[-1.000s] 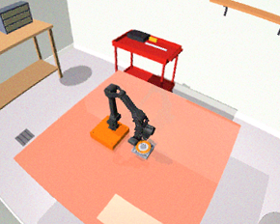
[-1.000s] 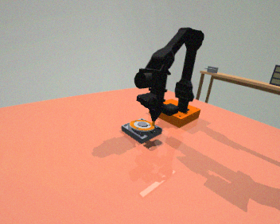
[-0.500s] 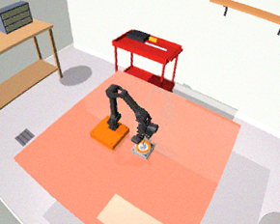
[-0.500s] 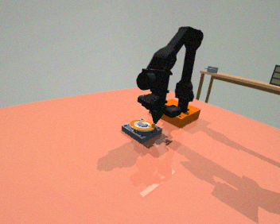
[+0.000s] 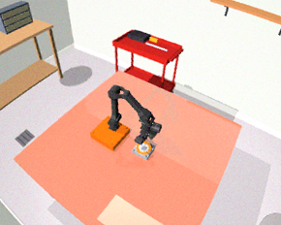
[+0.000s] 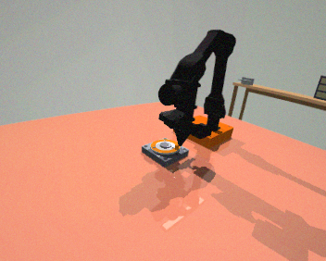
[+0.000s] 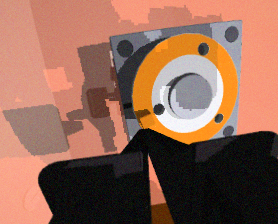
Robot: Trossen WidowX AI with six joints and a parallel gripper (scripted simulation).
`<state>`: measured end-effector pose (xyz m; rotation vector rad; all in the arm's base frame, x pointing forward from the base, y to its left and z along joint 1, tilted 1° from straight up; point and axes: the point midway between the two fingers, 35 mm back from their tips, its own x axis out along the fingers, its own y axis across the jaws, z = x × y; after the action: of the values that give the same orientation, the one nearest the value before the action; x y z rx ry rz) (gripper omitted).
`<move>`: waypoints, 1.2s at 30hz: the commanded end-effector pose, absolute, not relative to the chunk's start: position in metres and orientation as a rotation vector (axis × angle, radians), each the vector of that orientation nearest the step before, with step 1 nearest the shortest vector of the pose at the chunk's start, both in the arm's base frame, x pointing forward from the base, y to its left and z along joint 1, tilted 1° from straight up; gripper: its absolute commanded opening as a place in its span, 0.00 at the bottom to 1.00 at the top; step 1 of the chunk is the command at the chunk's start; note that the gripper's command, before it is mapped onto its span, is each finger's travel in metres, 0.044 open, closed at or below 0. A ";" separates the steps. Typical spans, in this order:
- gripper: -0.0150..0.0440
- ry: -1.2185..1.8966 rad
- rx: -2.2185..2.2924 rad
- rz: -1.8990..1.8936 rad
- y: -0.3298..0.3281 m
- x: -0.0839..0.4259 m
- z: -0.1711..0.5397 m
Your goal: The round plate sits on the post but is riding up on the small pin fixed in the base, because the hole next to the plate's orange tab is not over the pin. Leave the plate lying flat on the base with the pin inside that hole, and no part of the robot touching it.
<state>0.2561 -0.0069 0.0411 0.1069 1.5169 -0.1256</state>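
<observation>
The round plate (image 5: pixel 145 153) (image 6: pixel 159 152) (image 7: pixel 229 90), orange with a white inner ring, sits around the grey post (image 6: pixel 164 145) (image 7: pixel 192 95) on the square grey base (image 6: pixel 167 161) (image 7: pixel 238 52). In the wrist view a dark shadow on the base at the plate's left suggests that the plate stands raised there. The orange tab (image 7: pixel 145 120) is at its lower left, with a dark hole (image 7: pixel 159 109) beside it. My gripper (image 5: pixel 140 141) (image 6: pixel 180 145) (image 7: pixel 144 133) is shut and empty, its tips at the tab; contact is unclear. I cannot make out the pin.
The arm stands on an orange block (image 5: pixel 110 134) (image 6: pixel 218 139) behind the base. A pale rectangle (image 5: pixel 132 222) lies toward the table's front. A red cart (image 5: pixel 148 48), a wooden bench (image 5: pixel 5 44) and a wall shelf (image 5: pixel 257 12) stand beyond the table.
</observation>
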 end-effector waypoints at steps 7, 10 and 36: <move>0.25 1.521 0.115 -0.125 -0.005 0.263 0.040; 0.25 1.521 0.115 -0.125 -0.004 0.264 0.040; 0.25 1.526 0.109 -0.127 -0.006 0.263 0.075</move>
<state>0.2631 -0.0056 0.0751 0.1090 1.5234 -0.1271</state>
